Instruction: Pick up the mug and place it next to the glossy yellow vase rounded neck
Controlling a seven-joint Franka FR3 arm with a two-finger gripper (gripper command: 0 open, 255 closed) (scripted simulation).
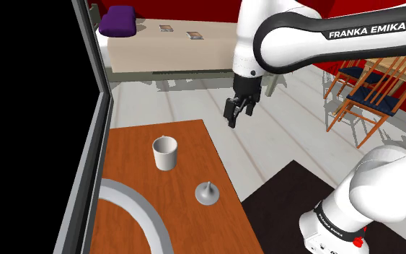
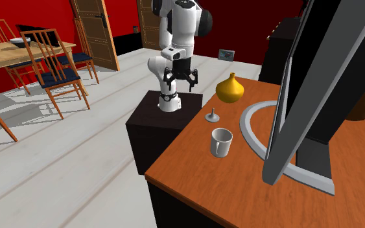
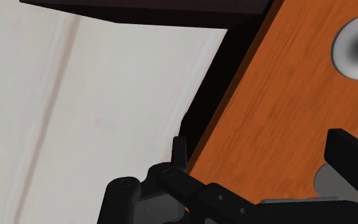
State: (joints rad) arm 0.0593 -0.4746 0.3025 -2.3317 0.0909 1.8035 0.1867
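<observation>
Small grey cone-shaped piece [image 1: 207,193] near the wooden desk [image 1: 133,151] edge. Wooden chairs [image 1: 356,97] well beyond the desk, on pale floor [image 1: 194,101].

The desk [image 1: 133,151] is rendered in smooth reddish wood grain; the mug [image 1: 165,154] is finished matt, plain white, the vase [image 2: 229,89] glossy yellow.

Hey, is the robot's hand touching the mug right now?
Apart. The shoulder view shows the hand hanging in the air, with a clear stretch of table and floor between it and the mug.
</observation>
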